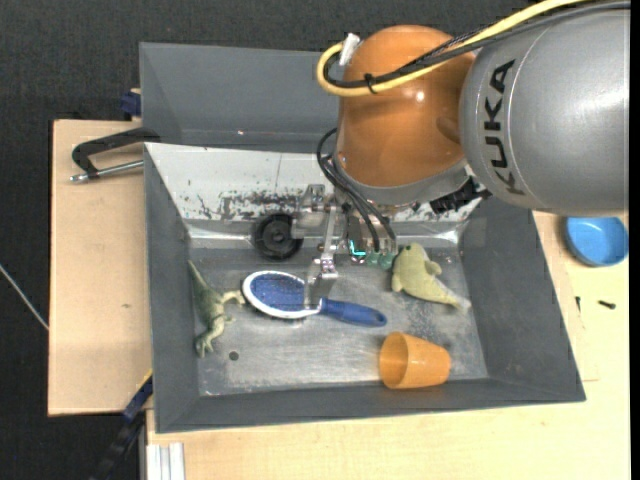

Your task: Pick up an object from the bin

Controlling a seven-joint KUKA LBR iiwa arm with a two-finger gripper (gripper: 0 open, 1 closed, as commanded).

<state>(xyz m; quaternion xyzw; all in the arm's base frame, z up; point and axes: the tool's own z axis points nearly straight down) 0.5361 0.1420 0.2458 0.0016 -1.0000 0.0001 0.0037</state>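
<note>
In the camera view you look down into the grey metal bin [168, 298], with the arm [560, 98] coming in from the right and covering the bin's upper right part. On the arm's silver shell you can read "KUKA" in black capitals, running up the shell on its side; no other writing can be made out. Below it sits the rounded orange cover [400, 103], with a yellow cable [470, 36] looped across its top. The tool [324, 280] hangs down from under that cover to the middle of the bin floor, and its tip meets the brush [278, 293], a blue oval head with a white rim and a blue handle pointing right, just where head and handle join. You cannot tell from here whether the tool is apart or together, nor whether it has hold of the brush. The brush lies flat on the floor near the bin's centre. Behind it, near the back wall, you see a black round part [275, 234]. To the left lies a green dinosaur [210, 313], close to the brush head. To the right of the tool lies a pale green toy animal [425, 278], and in front of that an orange cup [412, 361] on its side, well apart from the brush.
</note>
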